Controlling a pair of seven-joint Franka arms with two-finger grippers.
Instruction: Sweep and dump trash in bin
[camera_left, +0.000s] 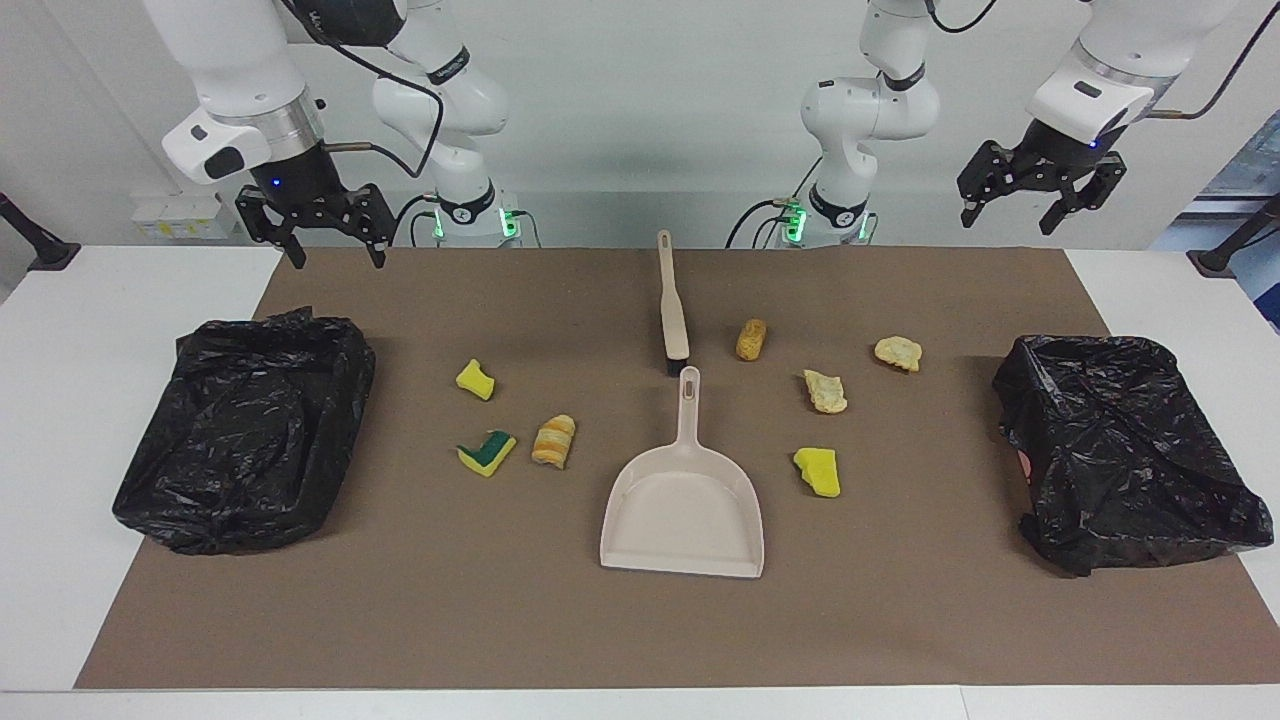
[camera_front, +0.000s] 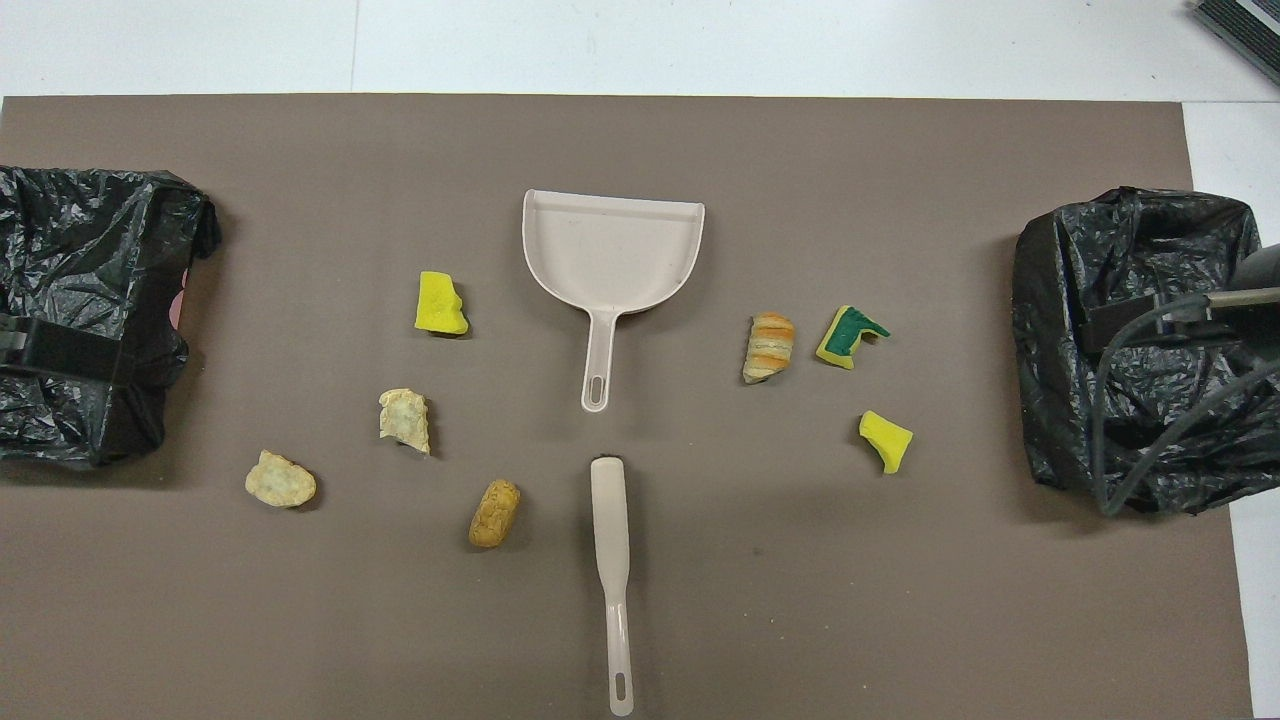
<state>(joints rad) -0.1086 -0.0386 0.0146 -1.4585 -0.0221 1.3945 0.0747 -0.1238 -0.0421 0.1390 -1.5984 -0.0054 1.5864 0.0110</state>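
A brown mat (camera_left: 640, 620) covers the middle of the white table (camera_left: 110, 300). At each end of the table sits a bin, both lined with crinkled, glossy black plastic: bin A (camera_left: 245, 430) at the right arm's end, bin B (camera_left: 1130, 450) at the left arm's end.

The beige dustpan (camera_left: 682, 505) lies flat mid-mat, a smooth plastic scoop with its wide mouth away from the robots and its slotted handle toward them. The brush (camera_left: 672, 305), slim and beige with dark bristles, lies in line with it, nearer the robots, bristle end just short of the dustpan handle.

The trash is scattered on the mat at both sides of the dustpan. Toward bin A lie a notched yellow sponge bit (camera_left: 476, 379), a yellow sponge with a green scouring face (camera_left: 486, 452), and an orange-striped roll (camera_left: 553, 441). Toward bin B lie a brown, rough chunk (camera_left: 751, 339), two pale crumbly bread-like pieces (camera_left: 825, 391) (camera_left: 898, 352), and a yellow sponge wedge (camera_left: 818, 471).

Both arms wait. The right gripper (camera_left: 335, 250) hangs raised near bin A, fingers spread and holding nothing. The left gripper (camera_left: 1010, 212) hangs raised over the table near bin B, fingers likewise spread.
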